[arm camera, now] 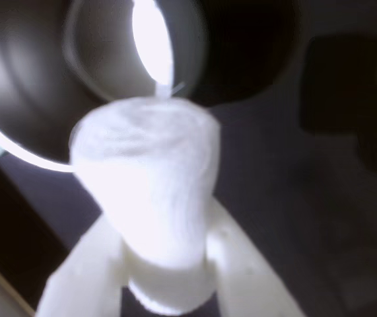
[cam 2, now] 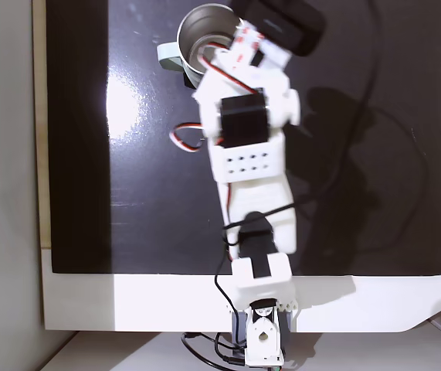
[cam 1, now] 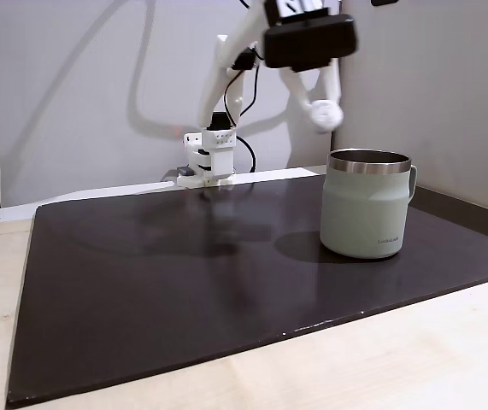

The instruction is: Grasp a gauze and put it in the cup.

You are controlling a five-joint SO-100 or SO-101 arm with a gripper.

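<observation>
Fingers [arm camera: 168, 290] clamp the gauze [arm camera: 148, 191], poised above the cup [cam 1: 367, 205] near its rim. Centre fully over the mouth, lower slightly, then release.

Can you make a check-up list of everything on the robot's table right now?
Surface: dark mat on a light wooden table, with glare in a fixed view.
Gauze: white roll pinched in the gripper, held in the air above the cup.
Cup: sage-green mug upright on the mat, steel rim, handle on the right in a fixed view.
Clutter: nothing seen.
Gripper: shut on the gauze.
Cables: black wires at the arm's base.
Surroundings: plain pale wall.
</observation>
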